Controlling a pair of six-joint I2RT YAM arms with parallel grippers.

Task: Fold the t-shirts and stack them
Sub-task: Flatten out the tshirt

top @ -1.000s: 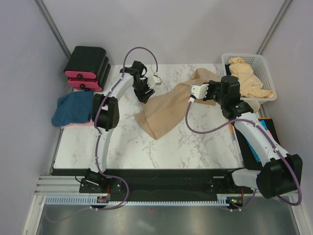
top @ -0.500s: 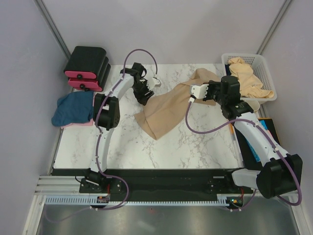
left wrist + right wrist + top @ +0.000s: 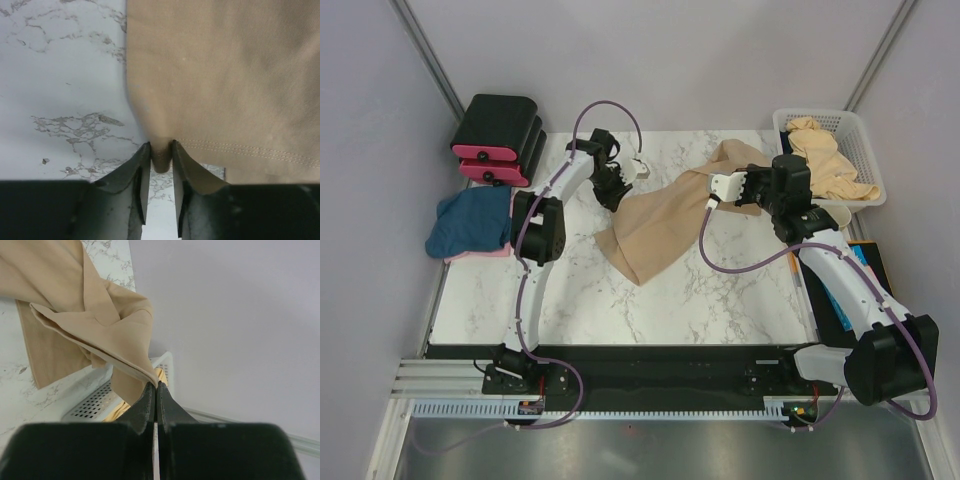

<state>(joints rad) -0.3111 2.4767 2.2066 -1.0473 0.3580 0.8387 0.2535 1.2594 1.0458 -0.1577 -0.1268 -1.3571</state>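
A: Near first. Bare surface (image 3: 720, 300) up front, then the tan shirt (image 3: 655, 225) mid-surface, bunched, lying on a slant.

B: Grippers?

A: Left gripper (image 3: 161, 149) is clamped on a small nub of cloth at the hemmed corner, low over the surface. Right gripper (image 3: 156, 384) has its jaws together on a doubled edge and holds that end up off the surface.

B: So we log the step as spreading it flat before the fold?

A: That's our read. We see no fold made on this one yet.

B: How do we do it well?

A: The left bite looks thin, so we'd pull slowly or it may slip. We'd draw the two grips apart until the cloth is taut. Then both ends go down level so it lands flat with no twist. We can't tell which edge the right one holds, so we'd watch for a tucked sleeve.

B: Further back?

A: At the left edge, a blue shirt (image 3: 470, 222) lies on a pink shirt (image 3: 482, 254), likely the stack. Far right is the basket (image 3: 782, 120) with more tan shirts (image 3: 825, 160). Far left are the boxes (image 3: 498, 135), well apart.
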